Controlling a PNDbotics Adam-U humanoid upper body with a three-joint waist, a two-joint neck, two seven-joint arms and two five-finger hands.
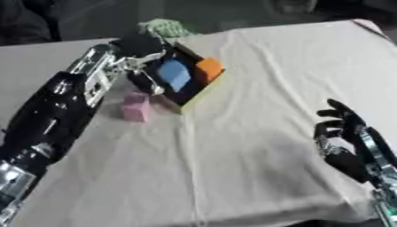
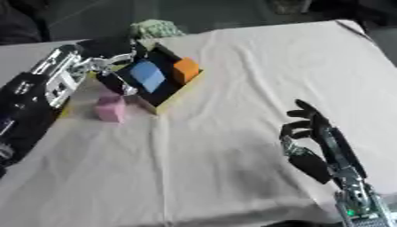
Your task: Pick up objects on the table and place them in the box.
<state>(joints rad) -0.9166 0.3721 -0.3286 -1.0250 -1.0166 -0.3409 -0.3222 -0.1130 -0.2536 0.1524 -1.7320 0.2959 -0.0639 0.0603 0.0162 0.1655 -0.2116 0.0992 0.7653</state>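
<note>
The left hand sits over the box – its fingers are too blurry to read. Inside: one blue block, one orange. One pink block waits just beside the box. The right hand rests with its fingers loosely spread.

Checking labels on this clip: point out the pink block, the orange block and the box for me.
pink block (image 1: 136, 107), left eye view, on its front face.
orange block (image 1: 208, 68), left eye view, on its top face, inside the box.
box (image 1: 198, 93), left eye view, on its yellow side wall.
</note>
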